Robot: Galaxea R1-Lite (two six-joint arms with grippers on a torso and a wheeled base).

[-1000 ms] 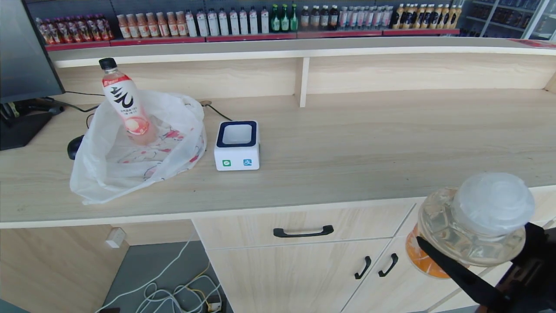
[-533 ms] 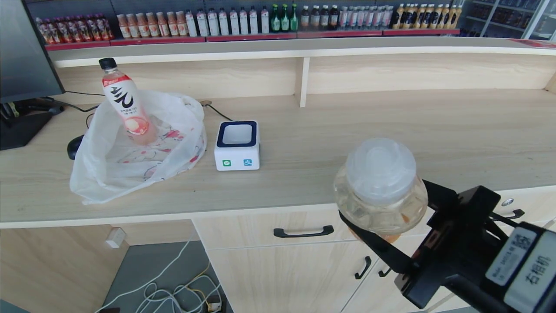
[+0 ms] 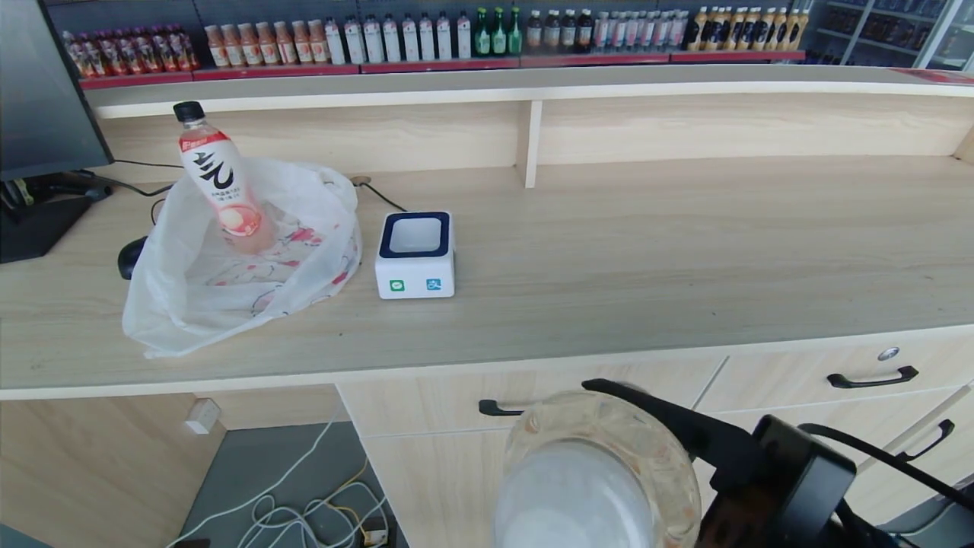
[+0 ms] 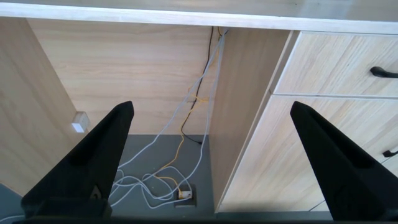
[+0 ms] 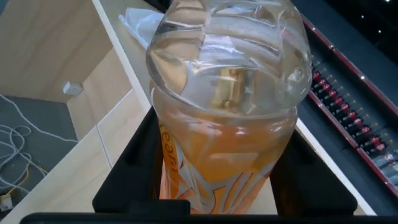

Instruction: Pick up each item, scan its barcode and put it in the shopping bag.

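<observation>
My right gripper (image 3: 635,430) is shut on a clear bottle of orange drink (image 3: 601,472) with a frosted cap, held above counter height in front of the counter's edge, cap toward the head camera. In the right wrist view the bottle (image 5: 227,124) sits between the black fingers (image 5: 134,168). A white shopping bag (image 3: 228,289) lies open on the counter's left, with a pink drink bottle (image 3: 221,186) standing in it. The white scanner box (image 3: 415,255) stands just right of the bag. My left gripper (image 4: 211,174) is open below the counter edge with nothing between its fingers.
A monitor (image 3: 38,84) and a black mouse (image 3: 131,259) sit at the far left of the wooden counter (image 3: 647,251). A raised shelf runs along the back. Drawers with black handles (image 3: 871,377) lie below, and cables (image 3: 304,510) lie on the floor.
My right gripper has carried the orange drink bottle from the far right leftward and closer to me, and turned it so the cap faces the camera. The bag, pink bottle and scanner have not moved.
</observation>
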